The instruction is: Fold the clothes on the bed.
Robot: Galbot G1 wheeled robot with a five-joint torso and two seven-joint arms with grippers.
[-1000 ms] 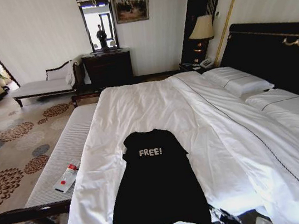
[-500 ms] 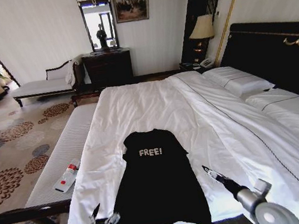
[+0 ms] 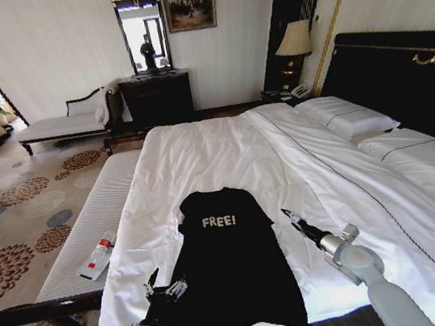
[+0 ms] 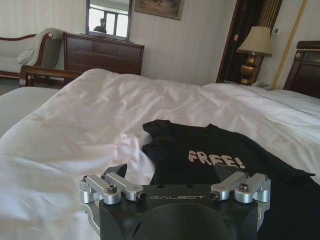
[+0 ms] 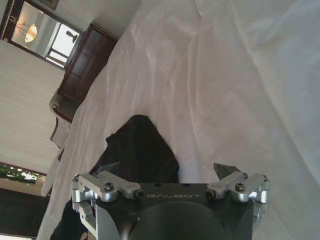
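Note:
The clothes, a black T-shirt (image 3: 232, 271) with white "FREE!" lettering, lie flat near the foot of the bed (image 3: 222, 142), collar toward the far side. My left gripper (image 3: 166, 281) hovers open at the shirt's left edge, near its lower half. On the other side my right gripper (image 3: 290, 218) is open just off the shirt's right edge, over white sheet. From the left wrist view, the open left gripper (image 4: 172, 172) faces the lettered shirt (image 4: 220, 155). The right wrist view has the open right gripper (image 5: 167, 169) above sheet, with the shirt (image 5: 140, 145) just beyond.
A long pale bench (image 3: 87, 223) runs along the bed's left side with a white-and-red item (image 3: 98, 256) on it. Pillows (image 3: 347, 123) and a dark headboard (image 3: 401, 78) stand at the right. Dresser (image 3: 157, 98), chaise (image 3: 64, 120) and lamp (image 3: 293, 41) line the far wall.
Both arms have risen from the bottom edge and reached forward, the left along the shirt's left edge, the right along its right edge. The shirt has not moved.

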